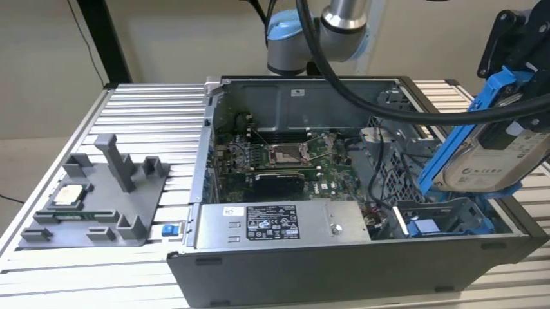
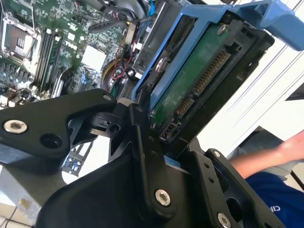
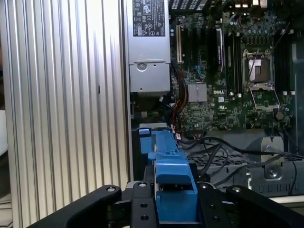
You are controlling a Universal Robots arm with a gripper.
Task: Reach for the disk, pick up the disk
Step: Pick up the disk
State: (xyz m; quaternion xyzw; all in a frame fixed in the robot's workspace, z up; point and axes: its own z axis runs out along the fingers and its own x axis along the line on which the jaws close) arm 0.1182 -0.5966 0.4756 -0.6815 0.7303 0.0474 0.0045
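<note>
gripper (image 3: pixel 173 209) has its fingers clamped on the disk (image 1: pixel 494 151) (blue bracket and all), holding it tilted up in the air above the open computer case (image 1: pixel 344 270), at the exterior view's right.

Ribbed matt aluminium table (image 1: pixel 138 106), glossy blue plastic round the disk (image 1: pixel 494 151)

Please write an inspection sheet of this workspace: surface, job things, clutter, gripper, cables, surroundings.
Surface: ribbed aluminium table, carrying an open computer case.
Job's things: the disk in its blue bracket, lifted and tilted above the case's right end in the exterior view.
Clutter: grey fixture plate with a square silver chip; a small blue piece beside it.
Gripper: gripper shut on the disk's bracket.
Cables: black hoses along the arm; wires inside the case.
Surroundings: a person's arm nearby.
</note>
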